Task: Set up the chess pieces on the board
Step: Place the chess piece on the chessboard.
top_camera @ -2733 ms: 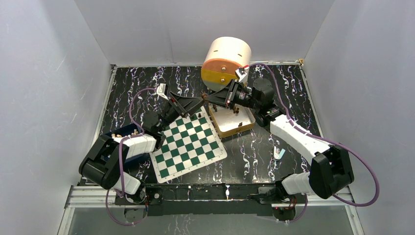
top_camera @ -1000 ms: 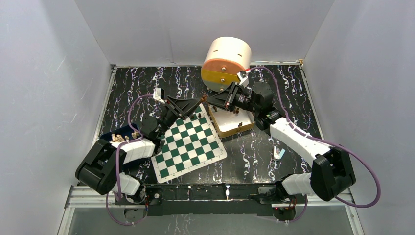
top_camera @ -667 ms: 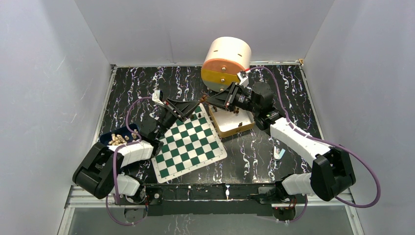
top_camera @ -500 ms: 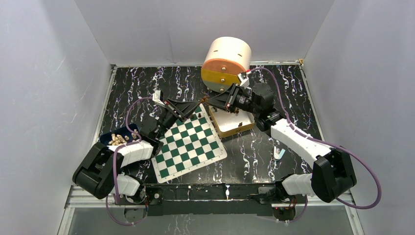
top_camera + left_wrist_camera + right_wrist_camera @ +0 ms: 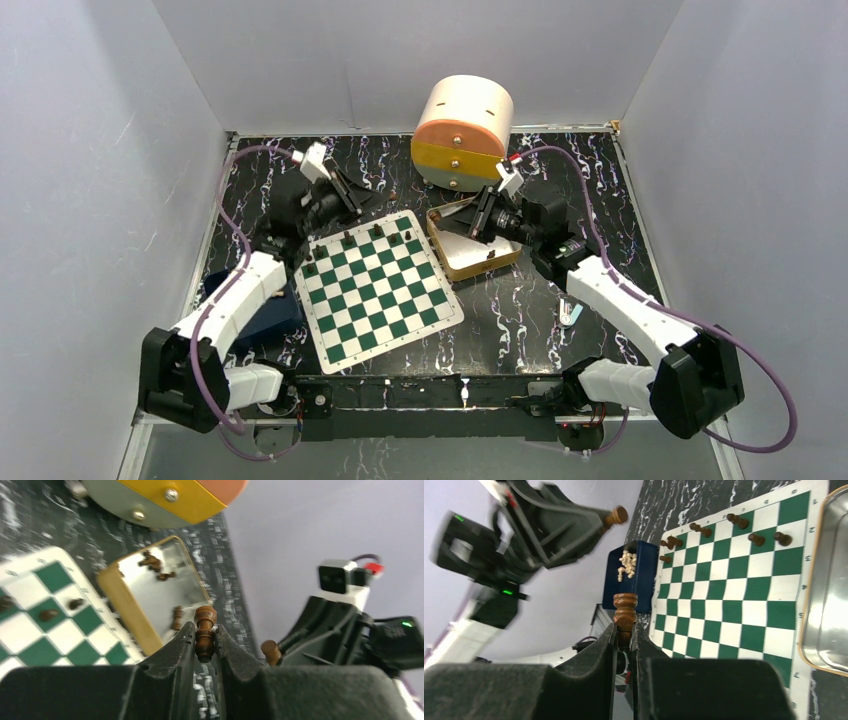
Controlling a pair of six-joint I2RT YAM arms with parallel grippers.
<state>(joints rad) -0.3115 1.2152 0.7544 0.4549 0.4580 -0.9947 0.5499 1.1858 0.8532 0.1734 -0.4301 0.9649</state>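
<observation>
The green-and-white board (image 5: 378, 285) lies mid-table with several dark chess pieces (image 5: 347, 240) along its far rows. My left gripper (image 5: 350, 196) hovers off the board's far-right corner, shut on a brown chess piece (image 5: 205, 629) that stands up between its fingers (image 5: 180, 645). My right gripper (image 5: 468, 222) hangs over the tan tray (image 5: 497, 262), shut on another brown chess piece (image 5: 625, 611). The right wrist view shows the board (image 5: 744, 580) from above with its pieces (image 5: 734, 520), and the left gripper's piece (image 5: 616, 515). A few pieces (image 5: 155, 565) lie in the tray (image 5: 117, 592).
A big cream and orange cylinder (image 5: 462, 130) stands behind the tray. A dark blue box (image 5: 629, 567) of pale pieces sits left of the board, half under my left arm (image 5: 235, 300). A small pale object (image 5: 570, 313) lies right of the board.
My left gripper has closed on a piece near the right gripper, then moved a little to the left. The right gripper has drawn back over the tray.
</observation>
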